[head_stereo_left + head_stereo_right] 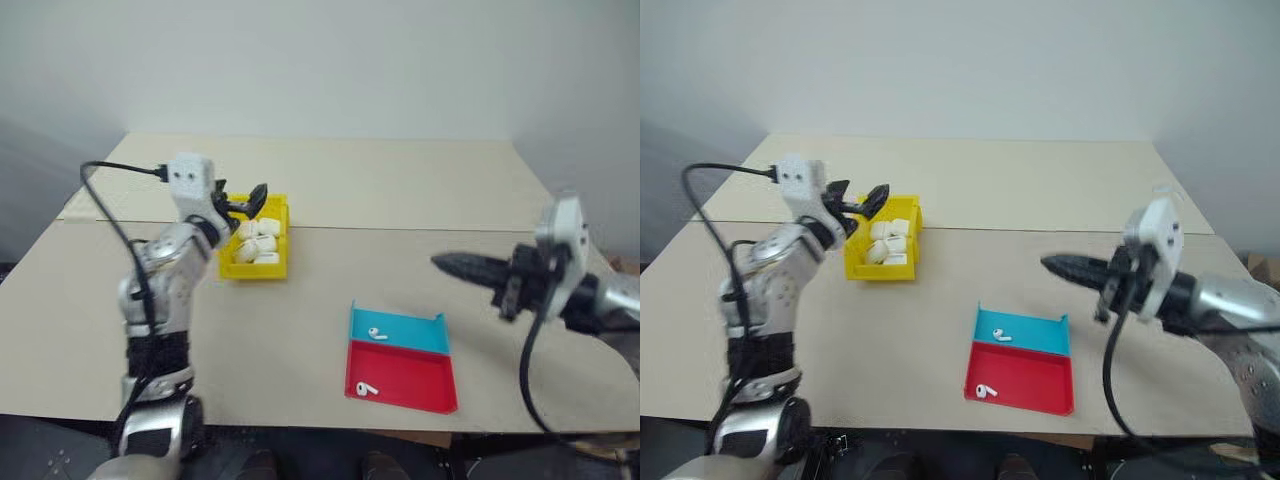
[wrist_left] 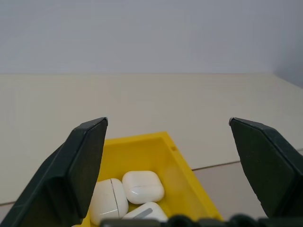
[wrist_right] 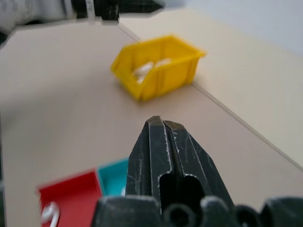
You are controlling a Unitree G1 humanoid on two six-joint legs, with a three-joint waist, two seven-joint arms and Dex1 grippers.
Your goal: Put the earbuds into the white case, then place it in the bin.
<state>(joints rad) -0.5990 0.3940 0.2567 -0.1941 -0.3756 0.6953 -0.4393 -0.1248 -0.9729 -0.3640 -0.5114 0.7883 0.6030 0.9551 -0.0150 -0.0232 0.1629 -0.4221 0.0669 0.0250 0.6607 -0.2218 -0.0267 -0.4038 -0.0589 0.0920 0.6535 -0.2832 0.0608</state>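
**A:** Where do your task things sit?

**B:** Your yellow bin (image 1: 256, 250) stands toward the tabletop's (image 1: 400, 190) far left, holding several glossy white cases (image 2: 143, 186), rounded, lid seams visible. One earbud (image 1: 377, 334) lies in the blue tray (image 1: 400, 330), another earbud (image 1: 367, 388) in the red tray (image 1: 400, 376), near the front edge.

**A:** And your fingers?

**B:** Your left gripper (image 1: 243, 202) hangs spread wide and empty over the bin. Your right gripper (image 1: 462, 266) is pressed closed, empty, above the tabletop's right side.

**A:** Any writing?

**B:** None you can read.
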